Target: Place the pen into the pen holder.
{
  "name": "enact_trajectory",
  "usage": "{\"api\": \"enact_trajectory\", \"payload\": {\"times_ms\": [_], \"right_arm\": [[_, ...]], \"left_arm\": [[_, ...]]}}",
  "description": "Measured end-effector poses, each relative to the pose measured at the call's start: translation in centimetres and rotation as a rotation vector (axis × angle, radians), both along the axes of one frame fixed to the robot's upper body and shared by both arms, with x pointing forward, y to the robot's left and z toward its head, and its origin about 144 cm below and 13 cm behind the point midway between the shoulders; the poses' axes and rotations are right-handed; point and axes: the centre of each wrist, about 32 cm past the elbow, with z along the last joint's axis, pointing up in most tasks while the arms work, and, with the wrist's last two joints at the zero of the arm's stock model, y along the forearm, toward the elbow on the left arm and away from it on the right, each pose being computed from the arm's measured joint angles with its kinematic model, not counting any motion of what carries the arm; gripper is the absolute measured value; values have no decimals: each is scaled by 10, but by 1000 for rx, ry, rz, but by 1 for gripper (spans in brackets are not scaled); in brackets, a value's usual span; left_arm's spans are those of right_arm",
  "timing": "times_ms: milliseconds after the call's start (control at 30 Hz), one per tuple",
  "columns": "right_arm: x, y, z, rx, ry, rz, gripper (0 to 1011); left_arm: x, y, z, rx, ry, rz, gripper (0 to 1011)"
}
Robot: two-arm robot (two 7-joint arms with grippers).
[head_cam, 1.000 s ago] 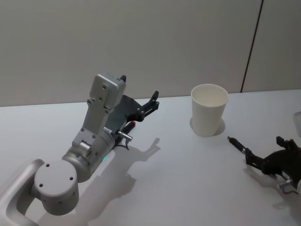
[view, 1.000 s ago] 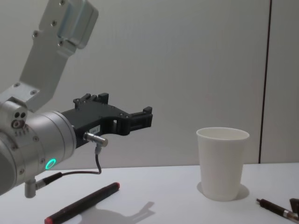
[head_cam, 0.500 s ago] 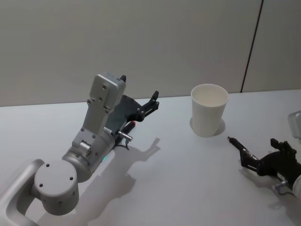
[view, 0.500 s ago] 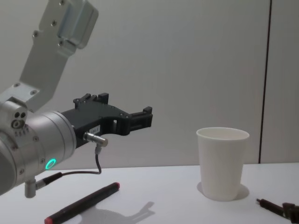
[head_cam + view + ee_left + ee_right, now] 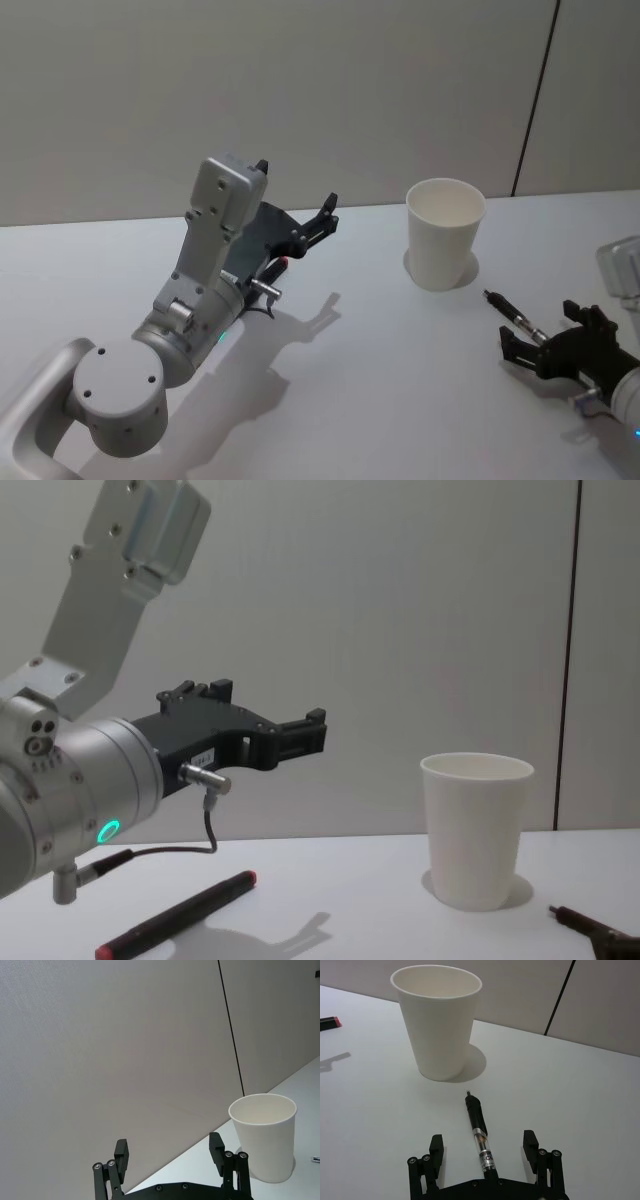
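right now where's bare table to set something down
Bare table stretches in front, between the left arm's shadow and the black pen. Crowded: the right gripper straddles that pen near the cup; a red-tipped pen lies below the raised left gripper.

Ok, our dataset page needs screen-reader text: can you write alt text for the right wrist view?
The open right end effector straddles a black pen lying on the white table, its tip pointing toward an upright white paper cup.

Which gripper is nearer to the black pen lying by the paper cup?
Right. The right gripper straddles the black pen, fingers open either side. The left gripper hangs raised and open, across the paper cup from it.
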Motion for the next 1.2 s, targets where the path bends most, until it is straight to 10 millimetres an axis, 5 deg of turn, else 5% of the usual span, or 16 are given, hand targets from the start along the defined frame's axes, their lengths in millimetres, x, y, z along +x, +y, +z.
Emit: {"api": "enact_trajectory", "payload": {"times_ms": [1200], "right_arm": [[6,7,-10,8,51,-18,944]], "left_arm": [[0,0,0,0,0,0,1001]]}}
